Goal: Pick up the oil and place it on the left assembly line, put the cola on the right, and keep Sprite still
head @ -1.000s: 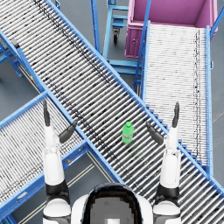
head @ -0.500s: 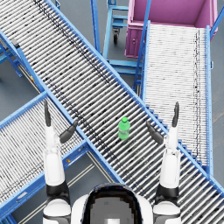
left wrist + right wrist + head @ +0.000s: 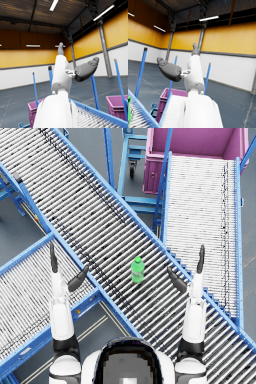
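Item under review: one green bottle [image 3: 138,270], read as the Sprite from its colour, standing on the rollers of the diagonal main conveyor [image 3: 90,218]. It appears upright, long axis vertical, cap toward the camera. No oil or cola is visible in any view. The left hand [image 3: 62,278] is raised with its fingers [image 3: 52,259] spread apart from the thumb and nothing in them. The left wrist view confirms this, showing the hand [image 3: 67,67] against the warehouse wall with no object between thumb and fingers. The right hand [image 3: 191,280] is in the same condition, fingers apart and empty, as the right wrist view also shows [image 3: 186,67]. A sliver of green at that view's edge is probably the bottle, though too little shows to be sure. Key relation: the bottle lies between the two hands, inward of both thumbs, apart from each and touched by neither. It sits closer to the right hand's thumb than to the left's. The left assembly line [image 3: 25,293] runs outward of the left hand and the right assembly line [image 3: 200,213] beyond the right hand's fingertips. Assessment: this item calls for no grasp, and both hands should hold clear of it. The main risk is a thumb, chiefly the right one, brushing the upright bottle and tipping it.
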`<state>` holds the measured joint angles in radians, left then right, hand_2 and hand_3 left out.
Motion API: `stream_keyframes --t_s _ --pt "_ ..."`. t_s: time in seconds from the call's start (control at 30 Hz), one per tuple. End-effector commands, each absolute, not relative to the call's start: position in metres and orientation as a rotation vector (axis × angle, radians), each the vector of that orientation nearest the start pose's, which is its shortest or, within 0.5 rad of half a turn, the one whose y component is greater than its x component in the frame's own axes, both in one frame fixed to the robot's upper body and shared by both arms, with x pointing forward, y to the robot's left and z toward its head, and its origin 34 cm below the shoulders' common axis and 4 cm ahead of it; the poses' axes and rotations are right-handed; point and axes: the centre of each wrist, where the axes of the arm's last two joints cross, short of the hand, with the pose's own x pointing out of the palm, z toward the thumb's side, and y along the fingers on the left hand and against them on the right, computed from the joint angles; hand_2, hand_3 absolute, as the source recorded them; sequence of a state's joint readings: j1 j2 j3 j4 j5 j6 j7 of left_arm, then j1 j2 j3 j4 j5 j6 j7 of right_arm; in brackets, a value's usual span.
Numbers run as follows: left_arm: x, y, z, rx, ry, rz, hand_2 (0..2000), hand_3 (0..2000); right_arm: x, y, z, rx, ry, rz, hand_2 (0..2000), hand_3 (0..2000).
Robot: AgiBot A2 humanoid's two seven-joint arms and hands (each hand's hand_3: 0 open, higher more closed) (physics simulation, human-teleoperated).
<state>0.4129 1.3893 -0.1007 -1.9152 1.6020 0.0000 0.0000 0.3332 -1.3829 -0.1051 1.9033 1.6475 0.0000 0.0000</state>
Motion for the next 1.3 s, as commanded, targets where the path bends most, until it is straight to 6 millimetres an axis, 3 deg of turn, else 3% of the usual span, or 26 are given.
stream_keyframes --t_s 0.03,0.57,1.3 --pt "0.249 0.234 0.304 0.760 -0.433 -1.357 0 0 0.248 -0.238 0.279 -0.728 -0.319 1.360 0 0" --pt "0.250 0.232 0.295 0.711 -0.426 -1.391 0 0 0.248 -0.234 0.271 -0.683 -0.318 1.408 0 0" --pt "0.255 0.202 0.233 0.114 -0.396 -1.763 0 0 0.255 -0.202 0.231 -0.170 -0.376 1.946 0 0"
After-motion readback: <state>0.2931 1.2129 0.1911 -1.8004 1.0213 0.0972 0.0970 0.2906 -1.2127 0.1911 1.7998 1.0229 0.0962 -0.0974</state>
